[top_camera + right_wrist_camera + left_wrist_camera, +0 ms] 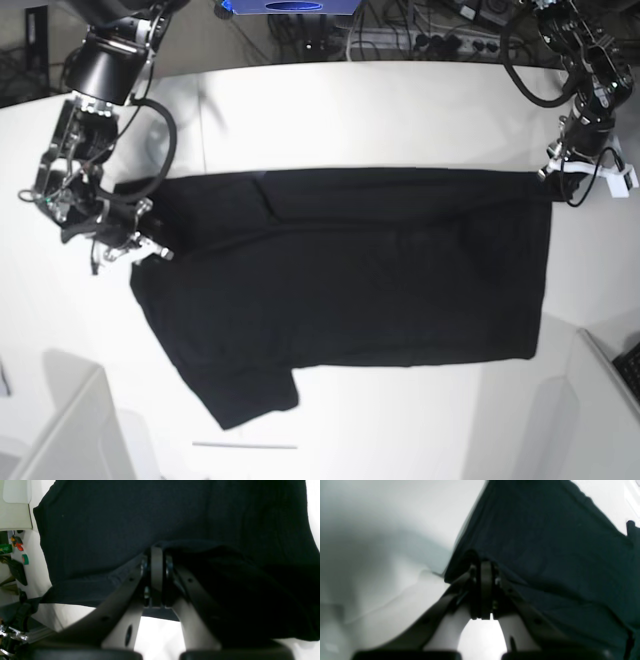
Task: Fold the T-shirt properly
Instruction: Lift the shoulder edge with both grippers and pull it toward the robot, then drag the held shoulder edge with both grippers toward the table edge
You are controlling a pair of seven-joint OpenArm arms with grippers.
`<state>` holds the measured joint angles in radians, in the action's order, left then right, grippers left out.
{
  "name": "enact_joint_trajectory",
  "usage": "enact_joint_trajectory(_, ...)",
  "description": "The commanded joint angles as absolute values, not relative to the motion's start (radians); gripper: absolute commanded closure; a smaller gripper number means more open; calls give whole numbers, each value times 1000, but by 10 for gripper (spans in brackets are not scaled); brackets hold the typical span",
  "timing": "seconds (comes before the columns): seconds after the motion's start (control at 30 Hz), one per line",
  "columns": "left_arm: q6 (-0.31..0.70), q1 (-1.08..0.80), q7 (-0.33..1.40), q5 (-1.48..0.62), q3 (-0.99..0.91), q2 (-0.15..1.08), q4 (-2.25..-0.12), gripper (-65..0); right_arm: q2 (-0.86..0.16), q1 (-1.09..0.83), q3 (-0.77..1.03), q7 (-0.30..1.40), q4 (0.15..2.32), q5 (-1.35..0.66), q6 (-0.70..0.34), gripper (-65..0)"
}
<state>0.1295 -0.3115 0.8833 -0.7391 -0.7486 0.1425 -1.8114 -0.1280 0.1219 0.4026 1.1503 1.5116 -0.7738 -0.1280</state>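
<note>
T-shirt point(350, 270), plain black with no readable print or label, lies spread across the white table point(400, 110). Left gripper point(485, 567) and right gripper point(156, 552) each clamp its far edge corners.

Both arms were black with exposed silver joints and looping black cables; each claw point(156, 562) had dark, screw-studded fingers point(520, 605).
</note>
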Motion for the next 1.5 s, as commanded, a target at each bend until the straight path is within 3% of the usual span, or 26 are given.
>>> enact_joint_trajectory(0.0, 130, -308, 865, -751, -751, 159, -1827, 0, -139, 153, 404, 1135, 1526, -792, -131, 0)
enact_joint_trajectory(0.27, 93, -196, 1020, -696, -759, 156, -1797, 0, -137, 208, 404, 1135, 1465, -792, -131, 0)
enact_joint_trajectory(0.83, 87, -150, 1017, -667, -753, 157, -1790, 0, -137, 271, 401, 1099, 1363, -792, -131, 0)
enact_joint_trajectory(1.07, 87, -125, 1020, -667, -753, 159, -1732, 0, -142, 282, 291, 1021, 1348, -792, -131, 0)
enact_joint_trajectory(1.47, 87, -120, 1020, -667, -756, 159, -1727, 0, -143, 278, 292, 1046, 1349, -796, -130, 0)
